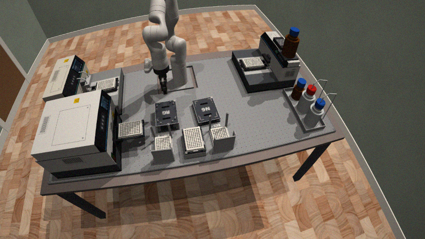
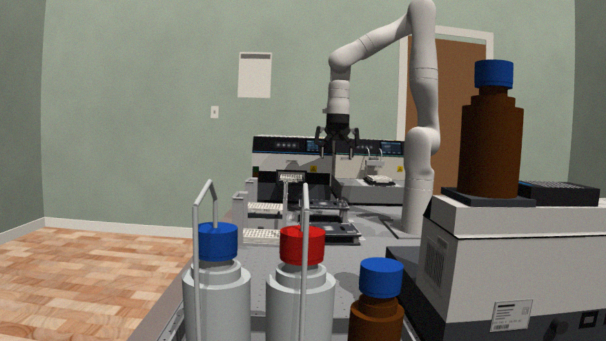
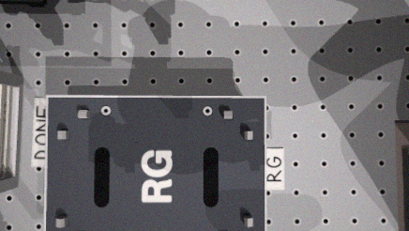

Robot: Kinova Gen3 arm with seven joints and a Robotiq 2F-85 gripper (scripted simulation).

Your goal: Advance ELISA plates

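Surface (image 1: 267, 125): carries the whole line; every station is in view from the top.
Front-left instrument (image 1: 71, 130): the biggest housing; a plate (image 1: 130, 129) lies flat on its tray. Its name is too small to read.
Right instrument (image 1: 267, 77): one plate (image 1: 252, 62) is seated on its deck.
Back-left instrument (image 1: 64, 77): one plate (image 1: 106, 83) is in its nest.
Arm (image 1: 161, 44): reaches down over the surface just behind the RG nest.
Stack racks: the left rack (image 1: 162, 156) stands by the DONE label (image 3: 40, 133), the right rack (image 1: 223, 145) is probably IN. Each shows a plate inside, but the stack height cannot be told.
Middle station: a plate (image 1: 193, 138) lies between the two racks.
RG nest (image 3: 155, 176): no plate on it.
N6 nest (image 1: 205, 110): no plate on it.
Pincer (image 2: 337, 153): fingers wide apart, carrying nothing, hanging well above the surface.
Progress: plate labels are unreadable, so no step can be confirmed as done. All three instruments are occupied, so judging by that, most or all five moves are probably left.
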